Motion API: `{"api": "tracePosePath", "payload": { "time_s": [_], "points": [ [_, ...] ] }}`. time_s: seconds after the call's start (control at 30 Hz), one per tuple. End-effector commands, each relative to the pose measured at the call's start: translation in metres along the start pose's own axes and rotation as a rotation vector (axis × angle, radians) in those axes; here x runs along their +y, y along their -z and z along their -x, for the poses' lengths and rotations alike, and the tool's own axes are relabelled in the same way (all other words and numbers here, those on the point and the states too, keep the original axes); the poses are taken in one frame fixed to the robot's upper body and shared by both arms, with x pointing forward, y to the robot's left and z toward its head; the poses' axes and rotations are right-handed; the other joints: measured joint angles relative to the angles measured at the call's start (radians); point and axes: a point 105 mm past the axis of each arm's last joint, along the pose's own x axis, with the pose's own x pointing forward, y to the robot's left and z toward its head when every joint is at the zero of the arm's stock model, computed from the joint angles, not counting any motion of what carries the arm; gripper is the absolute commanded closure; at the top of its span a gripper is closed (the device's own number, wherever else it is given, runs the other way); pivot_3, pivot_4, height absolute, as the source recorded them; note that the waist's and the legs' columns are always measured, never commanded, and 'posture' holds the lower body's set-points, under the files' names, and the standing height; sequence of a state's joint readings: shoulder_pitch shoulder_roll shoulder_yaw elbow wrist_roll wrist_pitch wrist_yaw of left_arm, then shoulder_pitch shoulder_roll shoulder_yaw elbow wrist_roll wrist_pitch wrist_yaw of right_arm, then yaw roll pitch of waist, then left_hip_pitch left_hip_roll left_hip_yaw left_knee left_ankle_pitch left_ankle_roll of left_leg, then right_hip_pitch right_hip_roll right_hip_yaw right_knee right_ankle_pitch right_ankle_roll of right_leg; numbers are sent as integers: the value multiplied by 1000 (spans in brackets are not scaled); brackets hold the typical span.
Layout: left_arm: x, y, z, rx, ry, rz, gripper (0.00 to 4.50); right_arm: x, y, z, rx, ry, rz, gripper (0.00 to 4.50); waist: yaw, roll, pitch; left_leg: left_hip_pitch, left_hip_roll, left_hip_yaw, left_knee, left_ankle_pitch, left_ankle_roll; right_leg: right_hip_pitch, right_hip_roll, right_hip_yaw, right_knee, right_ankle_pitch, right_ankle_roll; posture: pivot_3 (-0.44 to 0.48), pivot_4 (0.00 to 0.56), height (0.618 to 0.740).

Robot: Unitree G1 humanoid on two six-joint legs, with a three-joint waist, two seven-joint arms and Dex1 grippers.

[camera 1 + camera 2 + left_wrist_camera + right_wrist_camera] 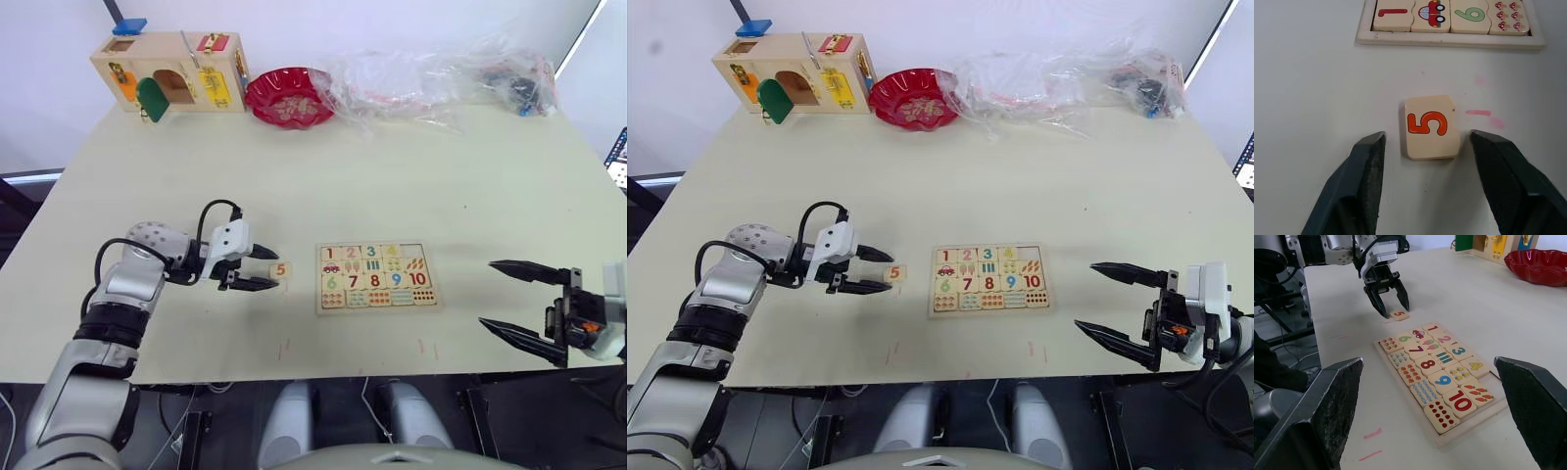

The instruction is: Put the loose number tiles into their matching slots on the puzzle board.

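Markings: loose tile [1431, 127] carries an orange "5"; puzzle board [377, 277] shows numerals 1 to 4 and 6 to 10, with counting pictures.
Tile: pale wood, squarish with one notched edge, lying flat on the table [392, 186], just left of the board, apart from it.
Board: flat pale-wood rectangle with raised rim; top-right slot [413, 251] empty.
Left gripper [257, 268]: black fingers spread, flanking the tile, not touching.
Right gripper [1117, 305]: spread wide, right of the board.
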State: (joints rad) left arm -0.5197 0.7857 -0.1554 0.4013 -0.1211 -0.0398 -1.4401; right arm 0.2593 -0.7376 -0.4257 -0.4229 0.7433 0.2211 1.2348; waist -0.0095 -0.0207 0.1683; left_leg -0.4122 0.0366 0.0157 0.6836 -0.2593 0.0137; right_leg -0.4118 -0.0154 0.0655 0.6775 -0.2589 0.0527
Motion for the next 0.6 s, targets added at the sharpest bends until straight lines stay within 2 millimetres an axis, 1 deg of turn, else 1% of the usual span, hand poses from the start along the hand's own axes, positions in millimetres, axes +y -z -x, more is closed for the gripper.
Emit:
{"api": "tracePosePath", "payload": {
  "time_s": [0.03,0.2,0.6],
  "points": [
    [-5,4,-2,26,12,-3,1390,3,-7,-3,-16,-14,35,0,0,0,0,0,0,0,0,0,0,0,0,0,0,0,0,0,150,740],
    [-7,2,-6,24,0,0,1390,2,-7,-3,-15,-13,36,0,1,0,0,0,0,0,0,0,0,0,0,0,0,0,0,0,150,740],
    [-10,6,-10,38,-22,31,1390,1,-5,-3,-10,-17,37,0,3,1,-1,0,0,0,0,0,0,0,0,0,0,0,0,0,150,740]
  ]
}}
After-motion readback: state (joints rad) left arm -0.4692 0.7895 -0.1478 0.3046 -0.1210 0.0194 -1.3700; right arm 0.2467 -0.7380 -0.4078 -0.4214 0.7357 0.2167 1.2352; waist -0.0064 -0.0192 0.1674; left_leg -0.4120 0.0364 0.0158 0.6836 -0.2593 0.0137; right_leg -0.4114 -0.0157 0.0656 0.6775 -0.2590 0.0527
